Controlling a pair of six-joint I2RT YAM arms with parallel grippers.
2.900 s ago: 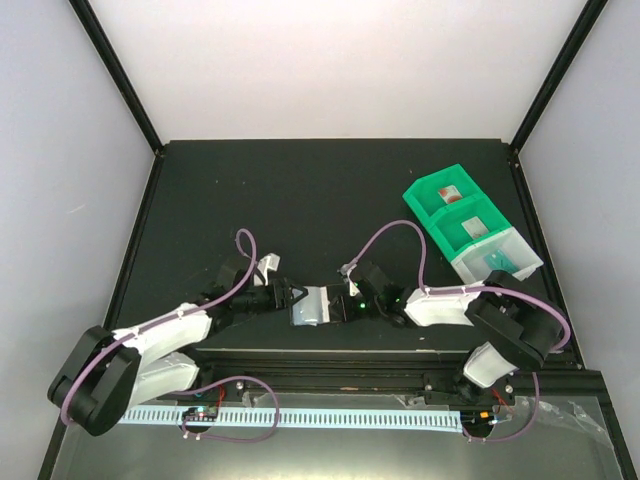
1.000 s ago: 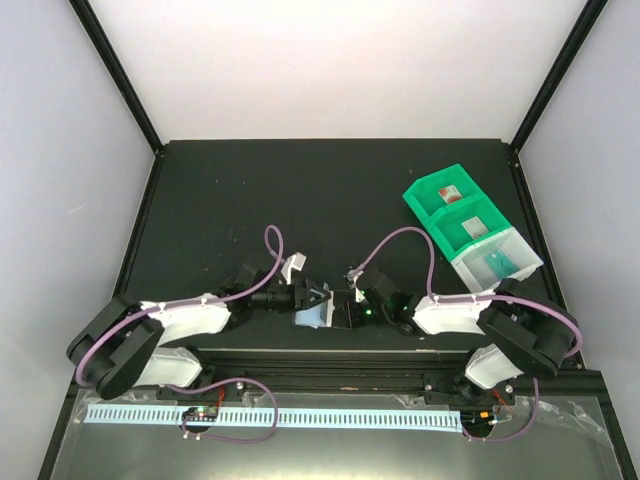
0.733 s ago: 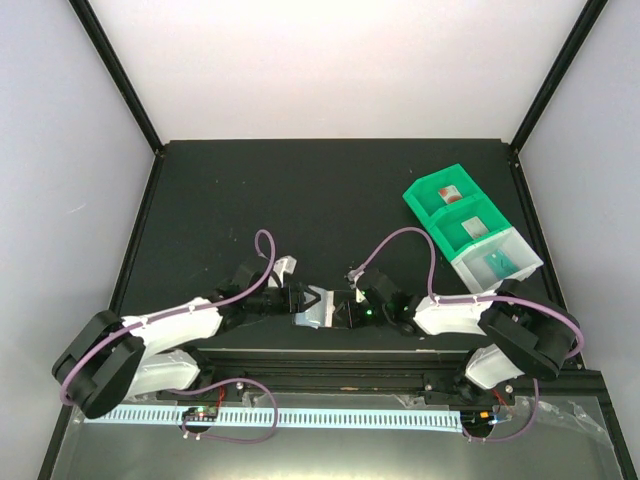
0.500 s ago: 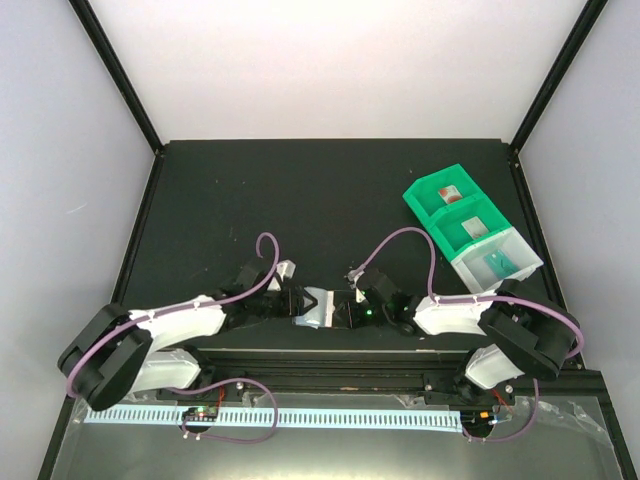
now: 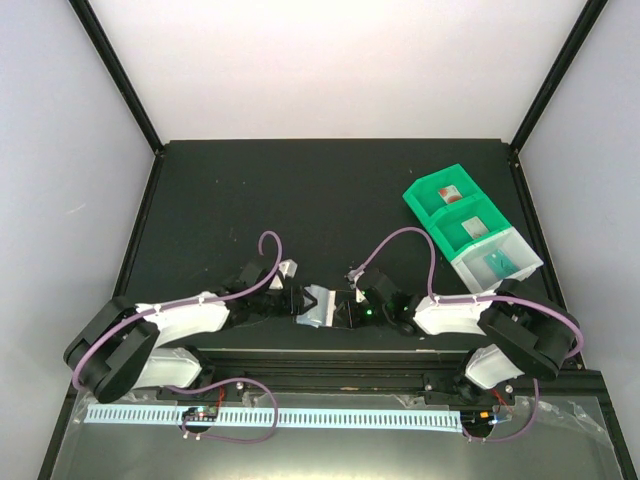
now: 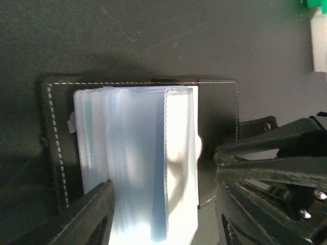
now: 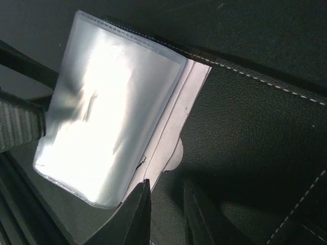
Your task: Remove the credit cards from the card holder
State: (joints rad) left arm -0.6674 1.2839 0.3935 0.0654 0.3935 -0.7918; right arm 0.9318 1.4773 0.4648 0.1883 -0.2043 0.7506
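One black stitched-leather card holder (image 6: 219, 115) lies open; its glossy clear plastic sleeves (image 6: 134, 153) fan between the left pincer's (image 6: 163, 204) wide-parted fingers. The right pincer (image 7: 166, 196) is at its pebbled cover.

The black folding card holder (image 5: 322, 305) lies open on the dark flat table (image 5: 300, 190), near its front edge and about midway across. The left tool (image 5: 298, 302) is just left of it, and the right tool (image 5: 350, 308) is just right of it. Well to the right and further back stand the joined green plastic bin trays (image 5: 420, 205), with the clear plastic bin tray (image 5: 525, 255) touching their near end. A red plastic card (image 5: 450, 192) lies in the rearmost compartment, and a teal-green plastic card (image 5: 497, 263) lies in the clear tray.
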